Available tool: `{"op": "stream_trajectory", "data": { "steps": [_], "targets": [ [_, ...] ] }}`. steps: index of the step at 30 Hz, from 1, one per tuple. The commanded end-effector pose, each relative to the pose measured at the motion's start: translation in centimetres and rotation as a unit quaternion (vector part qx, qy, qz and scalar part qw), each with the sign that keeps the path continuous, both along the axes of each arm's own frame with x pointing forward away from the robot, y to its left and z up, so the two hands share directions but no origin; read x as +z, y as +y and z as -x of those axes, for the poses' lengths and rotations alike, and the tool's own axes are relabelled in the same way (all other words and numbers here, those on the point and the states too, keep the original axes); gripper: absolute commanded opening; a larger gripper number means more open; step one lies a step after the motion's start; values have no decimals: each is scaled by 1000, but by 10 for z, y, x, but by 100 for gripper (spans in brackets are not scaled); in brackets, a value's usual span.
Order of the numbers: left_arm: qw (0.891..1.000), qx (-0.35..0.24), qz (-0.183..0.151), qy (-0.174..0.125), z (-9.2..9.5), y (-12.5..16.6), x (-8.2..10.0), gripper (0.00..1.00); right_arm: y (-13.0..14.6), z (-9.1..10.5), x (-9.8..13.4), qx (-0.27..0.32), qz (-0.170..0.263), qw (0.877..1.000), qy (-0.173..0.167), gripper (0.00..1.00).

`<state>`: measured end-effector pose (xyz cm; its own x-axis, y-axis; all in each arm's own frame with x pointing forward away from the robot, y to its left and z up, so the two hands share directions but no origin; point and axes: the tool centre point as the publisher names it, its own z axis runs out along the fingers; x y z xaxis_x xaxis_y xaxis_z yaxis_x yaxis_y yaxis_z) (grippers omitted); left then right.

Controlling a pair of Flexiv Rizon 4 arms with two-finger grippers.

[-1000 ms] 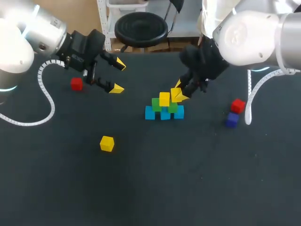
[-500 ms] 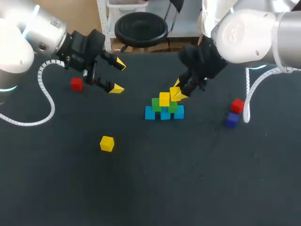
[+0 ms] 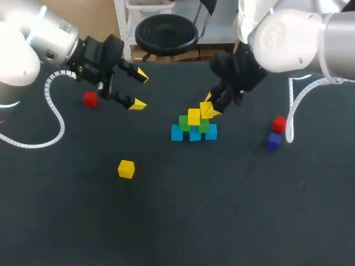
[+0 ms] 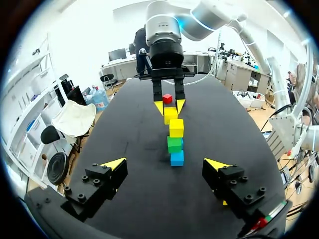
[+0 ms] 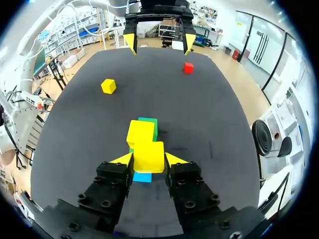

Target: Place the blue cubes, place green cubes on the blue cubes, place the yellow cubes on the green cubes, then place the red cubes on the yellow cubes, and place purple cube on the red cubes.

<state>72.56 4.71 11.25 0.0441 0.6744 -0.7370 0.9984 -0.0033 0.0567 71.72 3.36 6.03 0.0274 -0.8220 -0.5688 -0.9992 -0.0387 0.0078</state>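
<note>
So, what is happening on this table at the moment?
The right gripper is shut on a held yellow cube, keeping it at the pyramid beside the placed yellow cube, above the green cubes and blue cubes. The left gripper hangs open near the left red cube. A loose yellow cube, the right red cube and the purple cube lie apart from the pyramid.

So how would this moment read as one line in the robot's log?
right gripper: shut on held yellow cube, over stack | left gripper: open, empty | loose yellow cube: lying apart
</note>
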Motion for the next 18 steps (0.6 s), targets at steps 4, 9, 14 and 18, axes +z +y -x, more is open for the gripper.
{"op": "stream_trajectory", "data": {
  "steps": [4,9,14,18],
  "targets": [
    [1000,-1,-1,1,-1,0,0,100,0,-3,-1,-1,0,1000,0,0],
    [1000,-1,-1,1,-1,0,0,100,-1,-3,-1,-3,0,1000,1,0],
    [1000,-1,-1,1,-1,0,0,100,0,-6,-1,-2,1,1000,1,0],
    [1000,-1,-1,1,-1,0,0,100,1,-8,-1,0,3,1000,1,0]
  ]
}}
